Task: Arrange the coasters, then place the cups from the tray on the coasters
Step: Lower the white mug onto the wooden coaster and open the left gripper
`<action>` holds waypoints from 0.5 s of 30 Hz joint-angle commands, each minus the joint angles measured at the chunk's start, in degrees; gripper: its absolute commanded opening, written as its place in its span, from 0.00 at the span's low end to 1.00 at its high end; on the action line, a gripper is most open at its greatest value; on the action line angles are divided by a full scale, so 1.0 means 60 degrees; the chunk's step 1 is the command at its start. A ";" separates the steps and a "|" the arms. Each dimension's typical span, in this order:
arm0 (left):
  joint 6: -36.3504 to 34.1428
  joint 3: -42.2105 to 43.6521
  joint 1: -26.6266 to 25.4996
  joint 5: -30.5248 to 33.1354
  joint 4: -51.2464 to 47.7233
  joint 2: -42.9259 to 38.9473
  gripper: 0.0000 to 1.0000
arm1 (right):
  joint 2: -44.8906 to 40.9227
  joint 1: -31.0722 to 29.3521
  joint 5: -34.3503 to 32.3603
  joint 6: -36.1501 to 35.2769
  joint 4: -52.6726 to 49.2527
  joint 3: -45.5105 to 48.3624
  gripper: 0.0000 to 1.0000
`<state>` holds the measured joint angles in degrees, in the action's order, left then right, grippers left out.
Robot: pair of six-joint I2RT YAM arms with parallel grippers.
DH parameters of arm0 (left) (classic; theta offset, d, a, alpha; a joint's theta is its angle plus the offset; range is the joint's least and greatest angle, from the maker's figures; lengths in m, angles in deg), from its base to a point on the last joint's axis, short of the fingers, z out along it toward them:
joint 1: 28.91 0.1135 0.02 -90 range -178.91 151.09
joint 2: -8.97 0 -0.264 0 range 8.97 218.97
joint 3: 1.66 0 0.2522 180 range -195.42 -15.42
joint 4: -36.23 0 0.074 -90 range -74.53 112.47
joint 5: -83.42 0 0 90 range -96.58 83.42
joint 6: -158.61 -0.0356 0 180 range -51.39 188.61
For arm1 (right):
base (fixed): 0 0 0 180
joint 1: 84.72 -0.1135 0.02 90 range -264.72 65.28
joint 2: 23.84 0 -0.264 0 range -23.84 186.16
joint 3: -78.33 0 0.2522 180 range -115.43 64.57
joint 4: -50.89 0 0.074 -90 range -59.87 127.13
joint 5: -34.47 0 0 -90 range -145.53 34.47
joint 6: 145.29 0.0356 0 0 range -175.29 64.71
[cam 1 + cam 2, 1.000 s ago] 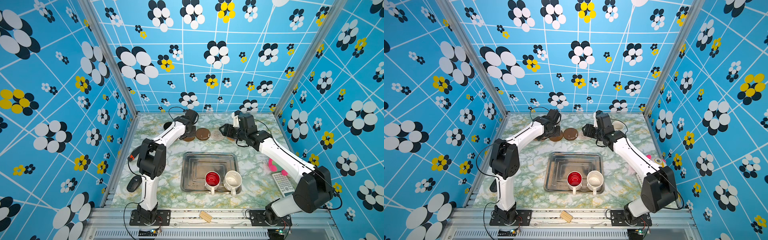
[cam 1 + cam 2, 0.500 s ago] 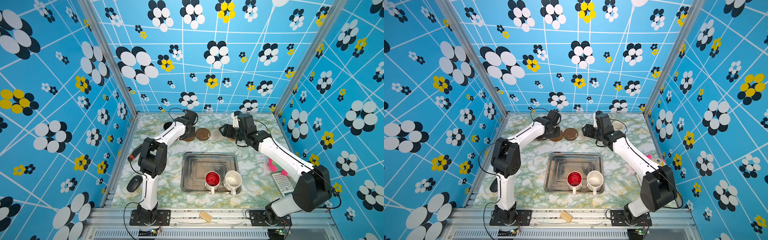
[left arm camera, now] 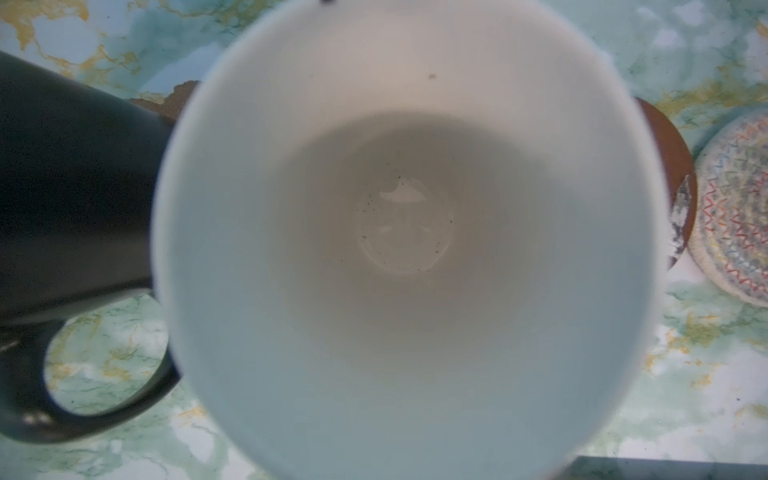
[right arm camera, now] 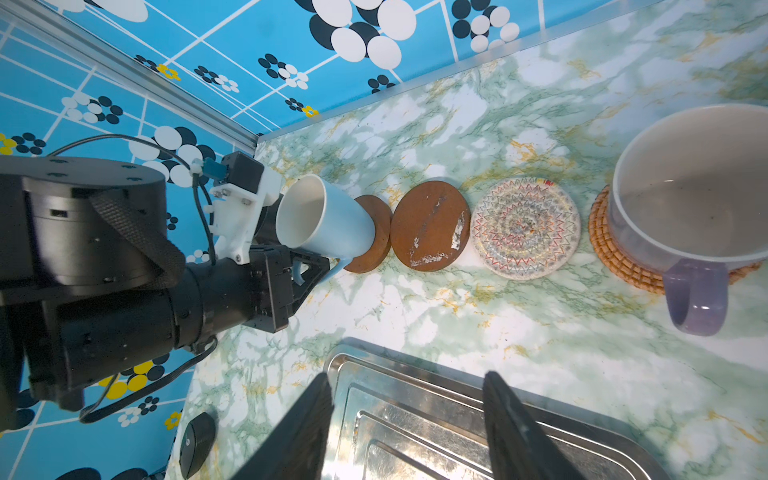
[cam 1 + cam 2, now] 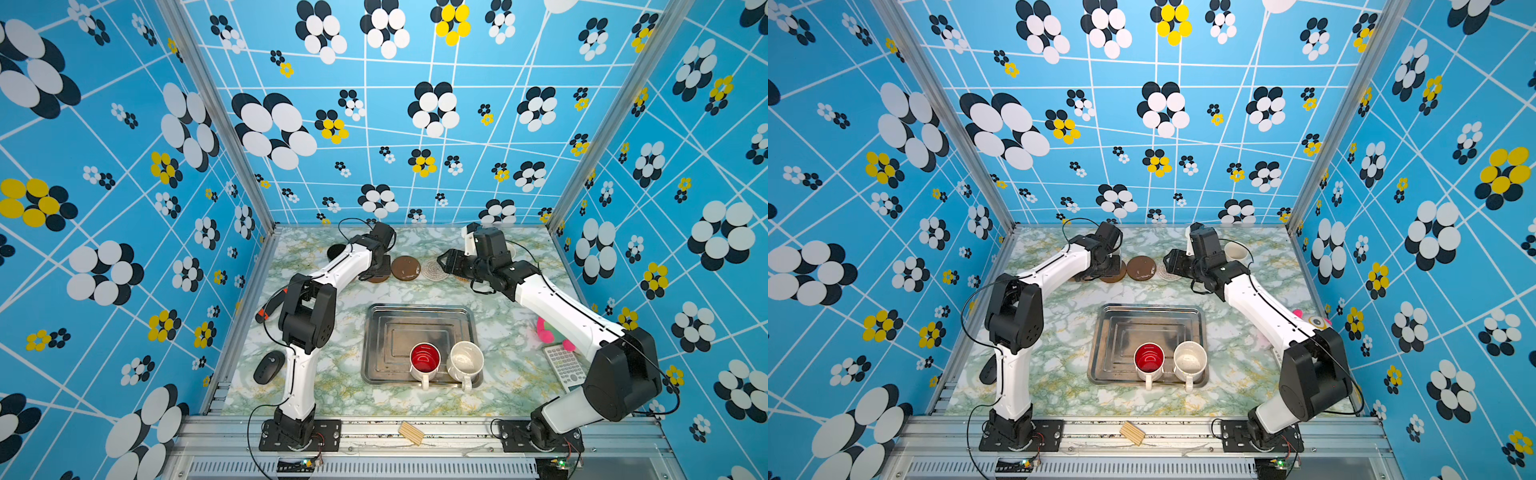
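Observation:
My left gripper (image 4: 309,268) is shut on the handle of the light blue cup (image 4: 328,224). The cup stands upright on a dark-brown disc coaster (image 4: 374,237). In the left wrist view the cup's pale inside (image 3: 403,232) fills the picture, with the black cup (image 3: 62,199) beside it. Along the row lie another dark-brown disc (image 4: 430,226) and the grey spiral disc (image 4: 525,228). The lavender cup (image 4: 698,183) stands on the rattan disc (image 4: 611,249). My right gripper (image 4: 407,376) hangs open and empty over the tray's far rim (image 4: 415,361). The red-inside cup (image 5: 424,359) and a whitish cup (image 5: 466,361) stand in the tray (image 5: 376,332).
A black computer mouse (image 5: 269,366) lies at the front left. A calculator (image 5: 565,368) and a pink toy (image 5: 544,330) lie on the right. Another pale cup (image 5: 1235,251) stands behind the right arm. Patterned walls close in three sides.
The left arm has shifted slightly with the light blue cup. The right gripper stays open in about the same place.

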<state>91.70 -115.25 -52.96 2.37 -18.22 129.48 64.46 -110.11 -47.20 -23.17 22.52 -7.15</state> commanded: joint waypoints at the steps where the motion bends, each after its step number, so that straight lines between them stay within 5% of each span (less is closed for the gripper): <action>1: 0.0093 -0.0360 0.0082 0.0105 0.0269 -0.0021 0.00 | 0.0138 -0.0022 0.0148 -0.0168 -0.0126 -0.0089 0.60; 15: 0.0080 -0.0502 0.0082 -0.0012 0.0068 0.0161 0.03 | 0.0231 -0.0018 0.0178 -0.0153 -0.0132 -0.0172 0.60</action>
<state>91.75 -115.34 -52.92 2.35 -18.24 129.59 64.74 -110.11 -47.02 -23.17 22.52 -7.15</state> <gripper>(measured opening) 0.161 0.601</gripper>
